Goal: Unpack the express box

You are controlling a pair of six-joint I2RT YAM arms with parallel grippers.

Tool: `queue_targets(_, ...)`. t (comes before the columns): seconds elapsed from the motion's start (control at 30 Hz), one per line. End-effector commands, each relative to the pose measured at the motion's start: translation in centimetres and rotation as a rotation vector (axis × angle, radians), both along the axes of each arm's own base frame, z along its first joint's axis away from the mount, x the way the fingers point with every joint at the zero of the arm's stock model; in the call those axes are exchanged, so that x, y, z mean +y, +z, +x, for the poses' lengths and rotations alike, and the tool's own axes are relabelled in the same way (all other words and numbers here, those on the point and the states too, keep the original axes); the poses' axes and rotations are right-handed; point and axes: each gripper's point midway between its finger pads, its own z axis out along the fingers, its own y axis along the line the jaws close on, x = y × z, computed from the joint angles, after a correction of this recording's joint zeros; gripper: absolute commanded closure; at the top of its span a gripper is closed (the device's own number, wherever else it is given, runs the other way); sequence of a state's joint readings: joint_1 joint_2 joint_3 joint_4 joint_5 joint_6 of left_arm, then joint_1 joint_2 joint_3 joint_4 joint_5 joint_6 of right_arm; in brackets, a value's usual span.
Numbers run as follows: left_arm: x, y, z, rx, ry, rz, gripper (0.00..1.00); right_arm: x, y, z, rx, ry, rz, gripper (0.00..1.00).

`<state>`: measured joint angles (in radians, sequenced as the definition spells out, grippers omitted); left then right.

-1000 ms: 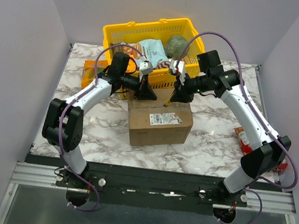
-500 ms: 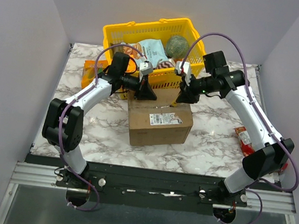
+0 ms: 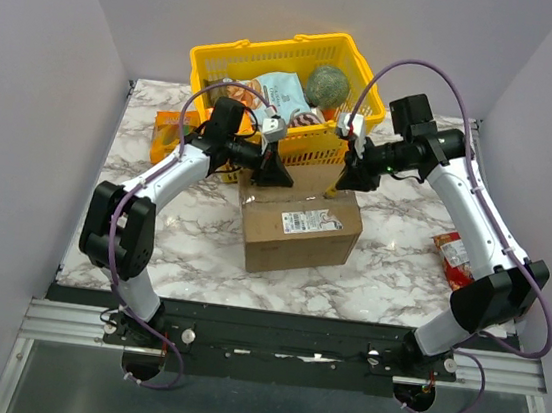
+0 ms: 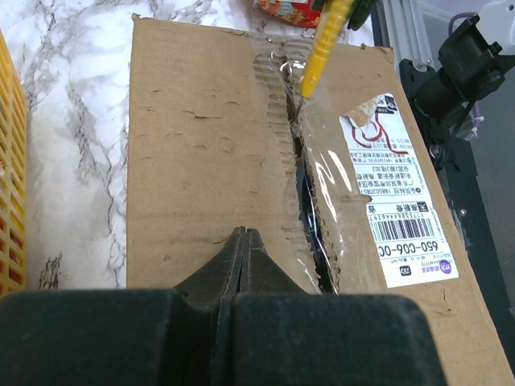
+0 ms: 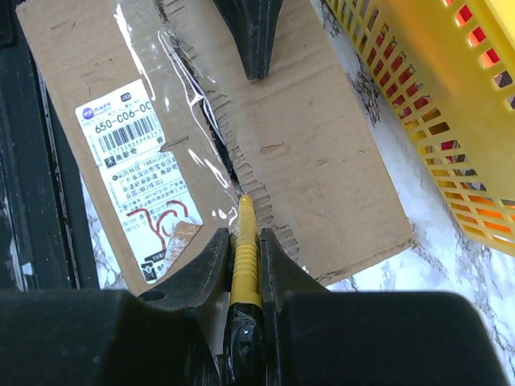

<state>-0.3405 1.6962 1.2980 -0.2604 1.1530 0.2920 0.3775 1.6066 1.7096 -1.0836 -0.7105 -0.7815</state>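
The express box [image 3: 299,224] is a brown carton with a white label [image 3: 300,220], lying mid-table with its flaps down. Its taped centre seam [image 4: 302,161] is torn into a dark gap. My left gripper [image 3: 272,173] is shut and empty, with its tips [image 4: 244,235] resting on the box's top [image 4: 201,145] beside the seam. My right gripper [image 3: 346,178] is shut on a yellow cutter tool [image 5: 245,221]. The tool's tip [image 4: 310,72] touches the tape at the seam's far end. The box's contents are hidden.
A yellow plastic basket [image 3: 213,63] with snack bags and a green round item stands just behind the box, and its wall shows in the right wrist view [image 5: 434,104]. A small orange snack box [image 3: 169,133] lies at the left. A red packet [image 3: 451,256] lies at the right.
My right gripper has moved to the right with the yellow tool along the box top. The box has shifted slightly right and nearer. My left gripper has stayed on the box.
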Motion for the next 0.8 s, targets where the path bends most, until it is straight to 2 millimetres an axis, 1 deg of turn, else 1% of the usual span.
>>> queue_targets(0.0,1.2,-4.2,-0.3,0.114,0.048,0.113,1.0,-3.2,-0.6,-0.9,0.012,-0.043,-0.085,1.0)
queue_targets(0.07,1.2,-4.1,-0.3,0.113,0.049,0.114,1.0,-3.3,-0.6,-1.0,0.001,-0.025,-0.083,0.99)
queue_targets(0.13,0.9,-3.0,-0.3,0.109,0.052,0.095,1.0,-3.1,-0.5,-1.1,-0.005,-0.011,-0.073,1.0)
queue_targets(0.17,0.4,-1.2,-0.7,0.077,0.039,0.07,1.0,-3.0,-0.5,-1.0,-0.003,-0.008,-0.068,1.0)
queue_targets(0.2,-0.1,0.7,-0.5,0.026,0.035,0.042,1.0,-2.9,-0.7,-1.1,0.005,0.0,-0.063,1.0)
queue_targets(0.23,-0.4,2.2,-0.9,-0.001,0.029,0.016,0.99,-2.8,-0.7,-1.1,0.007,0.007,-0.061,1.0)
queue_targets(0.27,-0.6,5.0,-1.8,-0.042,0.026,-0.022,0.99,-2.8,-0.6,-1.1,0.003,0.01,-0.059,1.0)
queue_targets(0.3,-1.4,6.5,-2.7,-0.093,0.001,-0.047,0.99,-2.7,-0.7,-1.2,0.005,0.013,-0.058,1.0)
queue_targets(0.33,-1.6,7.3,-3.3,-0.12,-0.009,-0.055,0.98,-2.8,-0.8,-1.2,0.005,0.012,-0.059,1.0)
queue_targets(0.37,-1.6,8.5,-4.4,-0.167,-0.024,-0.067,0.97,-2.7,-0.7,-1.2,0.002,0.015,-0.056,0.99)
queue_targets(0.4,-2.0,7.7,-5.6,-0.166,-0.048,-0.058,0.97,-2.7,-0.8,-1.2,0.006,0.013,-0.056,1.0)
queue_targets(0.47,-2.1,6.9,-7.2,-0.217,-0.082,-0.03,0.96,-2.7,-0.8,-1.2,0.009,0.01,-0.054,1.0)
queue_targets(0.5,-1.9,5.1,-8.0,-0.24,-0.104,0.015,0.95,-2.7,-0.7,-1.1,0.01,0.007,-0.052,1.0)
queue_targets(0.53,-2.3,4.3,-9.1,-0.267,-0.143,0.033,0.94,-2.6,-0.6,-1.1,0.009,0.005,-0.049,1.0)
queue_targets(0.57,-2.3,3.8,-9.8,-0.286,-0.161,0.051,0.92,-2.5,-0.6,-1.1,0.017,-0.002,-0.045,1.0)
queue_targets(0.6,-2.2,2.7,-10.3,-0.291,-0.175,0.072,0.92,-2.4,-0.5,-1.1,0.019,-0.003,-0.038,1.0)
queue_targets(0.63,-2.4,2.2,-10.7,-0.292,-0.185,0.081,0.92,-2.3,-0.4,-1.2,0.019,-0.002,-0.033,0.99)
queue_targets(0.7,-2.2,1.1,-11.0,-0.277,-0.189,0.097,0.92,-2.2,-0.3,-1.3,0.026,-0.006,-0.03,0.99)
queue_targets(0.77,-1.8,0.0,-11.0,-0.3,-0.209,0.128,0.92,-2.0,-0.4,-1.6,0.035,-0.006,-0.029,1.0)
